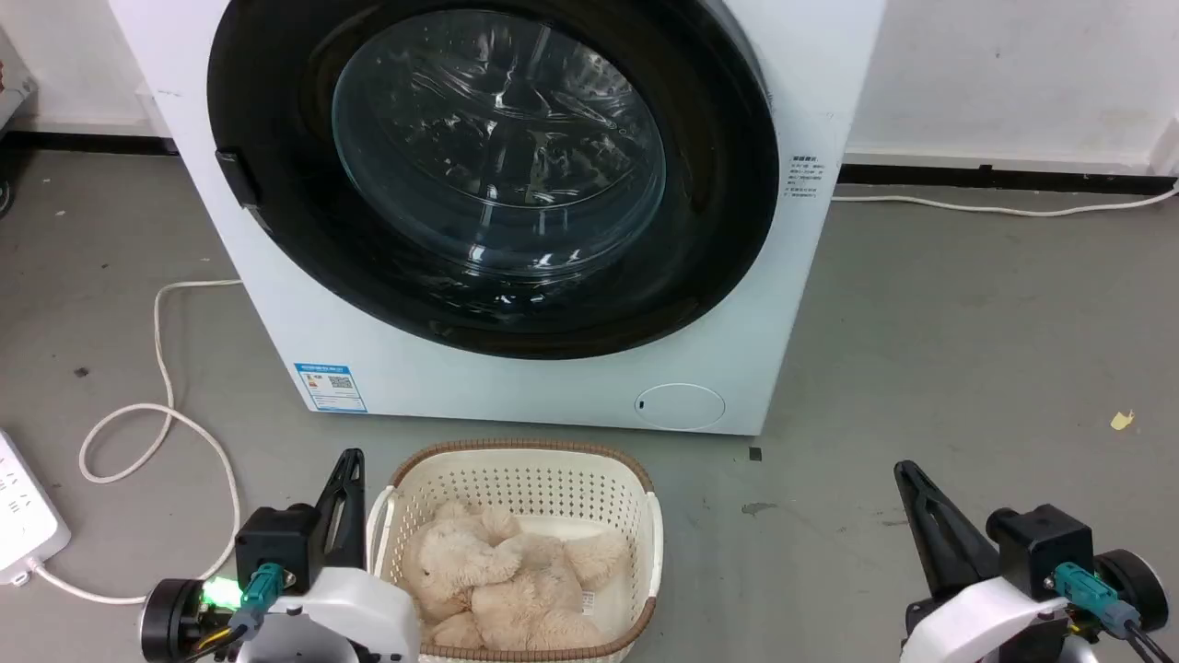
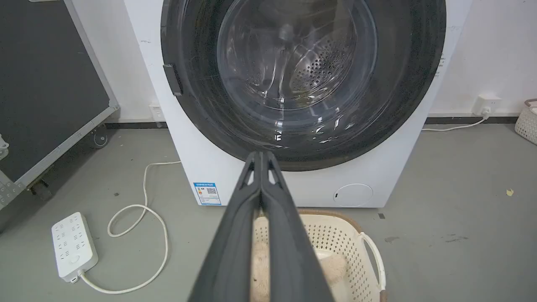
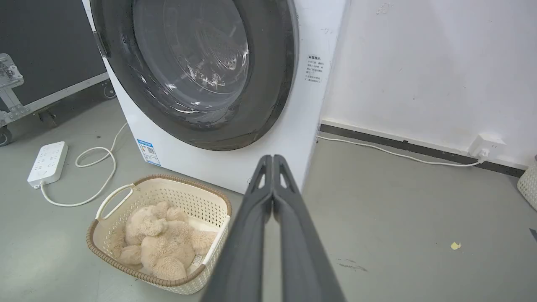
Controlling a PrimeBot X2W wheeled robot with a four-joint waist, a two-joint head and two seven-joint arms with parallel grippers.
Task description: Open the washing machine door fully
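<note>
Washing machine door [image 1: 728, 212] shut, flush against front of white washer [image 1: 304, 322]; clear glass bowl at centre, small dark latch tab [image 1: 238, 177] on its left edge. Round white service flap [image 1: 680, 406] below door.

Left pincer [image 2: 260, 155] low, fingers pressed together, empty, well apart from door, just beside basket [image 1: 649, 516].

Right pincer [image 3: 272, 158] likewise together, empty, over floor [image 1: 921, 350] right of basket.

Basket stood on floor near washer front, beige plush toy [image 1: 497, 571] inside. White power strip [image 2: 73, 245] with looping cable lay at left.
</note>
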